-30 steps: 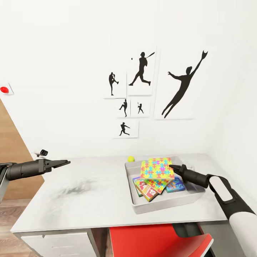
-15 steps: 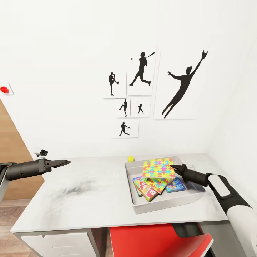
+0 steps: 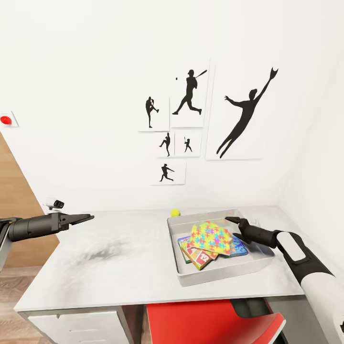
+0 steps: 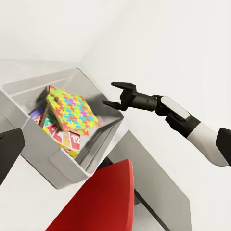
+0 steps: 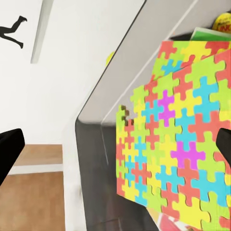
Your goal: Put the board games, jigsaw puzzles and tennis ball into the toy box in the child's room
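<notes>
Head view, table: light-grey desk top [image 3: 119, 267] against a white wall with black sports-silhouette pictures [image 3: 239, 114]; a red chair seat [image 3: 205, 322] shows under its front edge.
Head view, toy box: translucent grey bin [image 3: 224, 272] on the table's right part.
Head view, jigsaw puzzle: multicoloured square [image 3: 210, 237] lying tilted inside the toy box, on top of the board games [image 3: 197, 254].
Head view, tennis ball: yellow-green ball [image 3: 175, 212] on the table just behind the toy box's far left corner, outside it.
Head view, right gripper: [image 3: 229, 221] over the toy box's far right side, near the puzzle's edge; grasp not clear from here.
Head view, left gripper: [image 3: 88, 218] above the table's left end, well apart from the toy box; fingers spread apart, nothing between them.
Left wrist view, right gripper: [image 4: 114, 95] fingers spread apart and empty, just beside the toy box [image 4: 57, 163], clear of the puzzle [image 4: 72, 109].
Right wrist view, puzzle: [image 5: 178, 144] tilted against the toy box [image 5: 91, 159]; dark fingertips [image 5: 9, 149] at the picture's edges, wide apart.
</notes>
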`<state>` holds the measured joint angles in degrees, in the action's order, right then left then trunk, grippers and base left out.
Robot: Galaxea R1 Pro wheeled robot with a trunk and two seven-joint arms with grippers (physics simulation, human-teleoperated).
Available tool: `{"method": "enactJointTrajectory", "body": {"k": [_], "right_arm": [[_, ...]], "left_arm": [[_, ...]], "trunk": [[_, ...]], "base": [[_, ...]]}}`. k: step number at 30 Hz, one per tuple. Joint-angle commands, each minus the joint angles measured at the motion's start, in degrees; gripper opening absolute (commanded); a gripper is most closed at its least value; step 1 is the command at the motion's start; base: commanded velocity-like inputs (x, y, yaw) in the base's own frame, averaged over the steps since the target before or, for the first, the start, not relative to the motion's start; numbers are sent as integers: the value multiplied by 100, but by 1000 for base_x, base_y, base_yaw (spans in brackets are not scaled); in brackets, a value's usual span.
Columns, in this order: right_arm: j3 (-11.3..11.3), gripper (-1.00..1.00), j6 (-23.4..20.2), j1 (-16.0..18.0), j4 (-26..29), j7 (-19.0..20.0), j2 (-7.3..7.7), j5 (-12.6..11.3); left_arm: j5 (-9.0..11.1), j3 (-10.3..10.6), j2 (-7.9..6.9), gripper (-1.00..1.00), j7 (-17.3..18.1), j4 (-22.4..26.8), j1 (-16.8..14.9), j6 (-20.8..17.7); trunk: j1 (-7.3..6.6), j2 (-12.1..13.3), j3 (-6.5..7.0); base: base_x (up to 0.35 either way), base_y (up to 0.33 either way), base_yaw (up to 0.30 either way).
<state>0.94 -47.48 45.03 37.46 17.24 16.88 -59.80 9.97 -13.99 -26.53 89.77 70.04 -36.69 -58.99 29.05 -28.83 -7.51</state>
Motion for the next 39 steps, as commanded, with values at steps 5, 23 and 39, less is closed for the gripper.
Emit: {"method": "enactJointTrajectory", "body": {"k": [5, 23, 39], "right_arm": [[3, 100, -25, 6, -2, 25, 7, 21], [66, 100, -84, -1224, 2116, 999, 169, -11], [631, 100, 305, -2711, 3339, 1826, 225, 3]], "left_arm": [[-3, 1, -2, 100, 23, 1, -5, -60], [-3, -4, -2, 100, 23, 1, -5, -61], [-3, -6, -2, 100, 23, 1, -5, -69]], "trunk": [[3, -11, -11], [3, -11, -11], [3, -11, -11]], "base": [[0, 0, 0], [0, 0, 0], [0, 0, 0]]}}
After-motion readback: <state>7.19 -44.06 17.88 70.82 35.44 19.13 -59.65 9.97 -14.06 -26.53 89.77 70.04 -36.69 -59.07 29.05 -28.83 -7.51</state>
